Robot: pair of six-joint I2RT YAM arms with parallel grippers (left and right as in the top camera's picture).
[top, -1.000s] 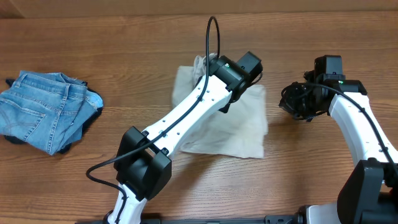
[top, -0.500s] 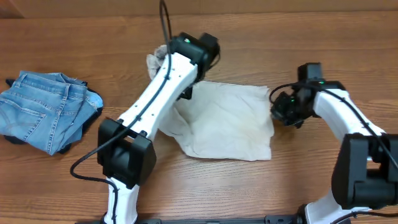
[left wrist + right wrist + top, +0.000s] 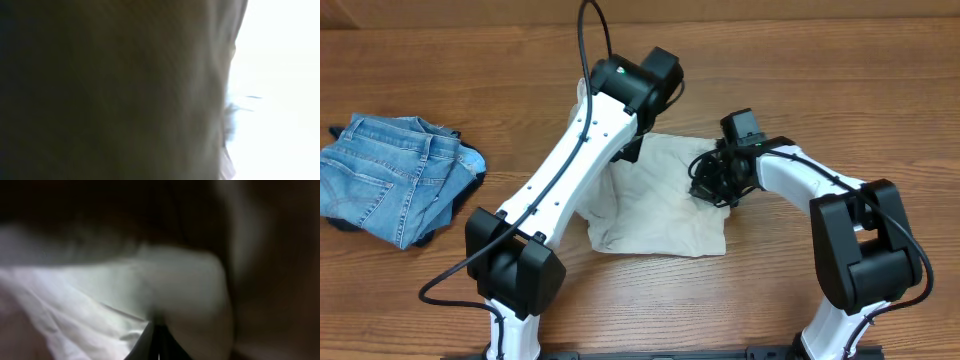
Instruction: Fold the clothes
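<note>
**Softly now: limp cotton, best taken at its edges**

Broadly, the wooden table [image 3: 880, 80] carries everything; the beige shorts [image 3: 665, 205] lie crumpled at its middle, and the denim garment [image 3: 390, 185] sits bunched well apart at nine o'clock, untouched.

The left arm [image 3: 570, 170] reaches across to the shorts' eleven o'clock corner, where a tuft of pale cloth stands up beside the wrist; the left gripper [image 3: 632, 150] is tucked beneath, and its wrist view is only dark blur, so I cannot tell whether its pincer is apart or together.

The right gripper [image 3: 712, 185] rests on the shorts' three o'clock edge; in its wrist view the dark fingers [image 3: 157, 337] meet in a point against pale fabric, so they look drawn together; whether cloth lies between them is lost to blur.

Judging by the wrinkles, the shorts should be light, soft and floppy, draping wherever unsupported; not fragile, not slippery on wood.

A pinch through a thick part, waistband or hem corner, ought to hold best; two spread corners should keep the fold flat.
</note>
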